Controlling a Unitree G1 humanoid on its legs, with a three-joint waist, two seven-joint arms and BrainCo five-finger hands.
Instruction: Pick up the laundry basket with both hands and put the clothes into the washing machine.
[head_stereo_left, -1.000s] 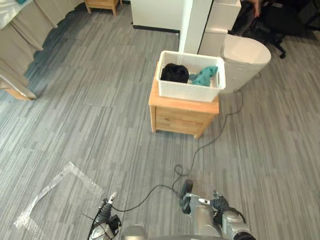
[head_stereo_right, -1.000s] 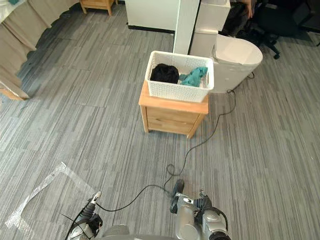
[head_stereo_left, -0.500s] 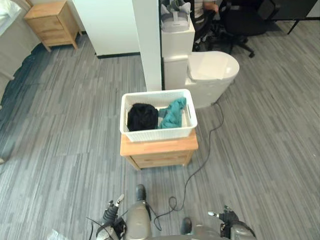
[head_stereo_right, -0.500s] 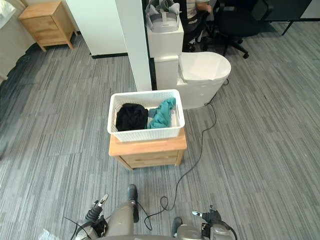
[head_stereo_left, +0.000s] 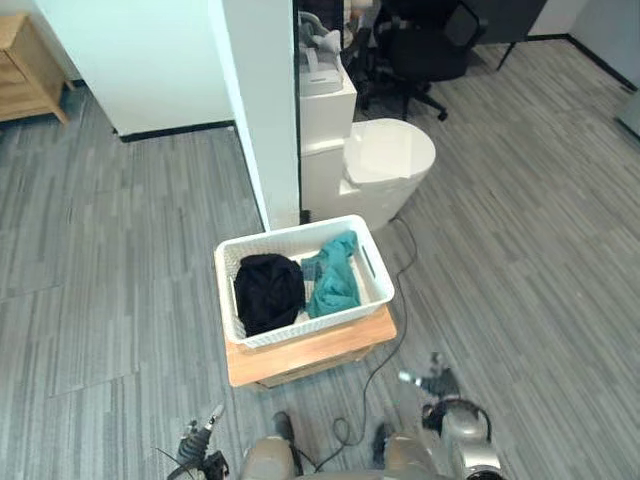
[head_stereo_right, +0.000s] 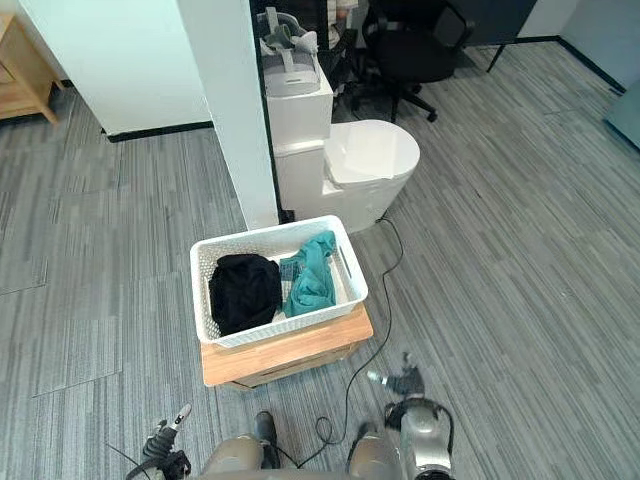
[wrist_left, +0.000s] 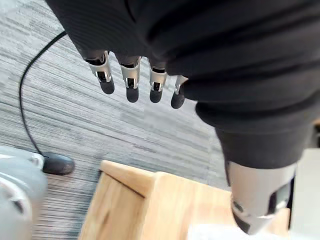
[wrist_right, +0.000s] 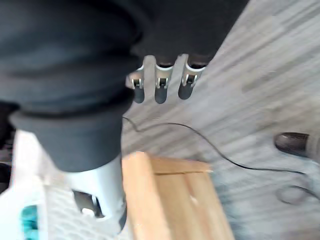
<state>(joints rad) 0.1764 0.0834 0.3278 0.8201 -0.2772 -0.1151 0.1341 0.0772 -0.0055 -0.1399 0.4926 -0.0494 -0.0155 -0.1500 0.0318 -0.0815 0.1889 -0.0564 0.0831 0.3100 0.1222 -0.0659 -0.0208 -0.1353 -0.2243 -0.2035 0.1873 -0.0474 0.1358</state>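
White laundry basket (head_stereo_left: 300, 333) sits on top of the low wooden cabinet (head_stereo_left: 312, 353), with both robot hands apart from it.

Inside the basket, a black garment (head_stereo_left: 267, 291) lies toward the cabinet's left end and a teal garment (head_stereo_left: 334, 280) toward its right. Behind the cabinet stands a white pillar (head_stereo_left: 262, 110). Just right of the pillar is a white rounded unit (head_stereo_left: 386, 160), possibly the washing machine, though I can't make out a door. The left hand (wrist_left: 131, 82) hangs on the near side of the cabinet, off its left front corner. The right hand (wrist_right: 161, 85) hangs beside its right front corner. Each has loosely straight fingers, thumb apart, holding nothing.
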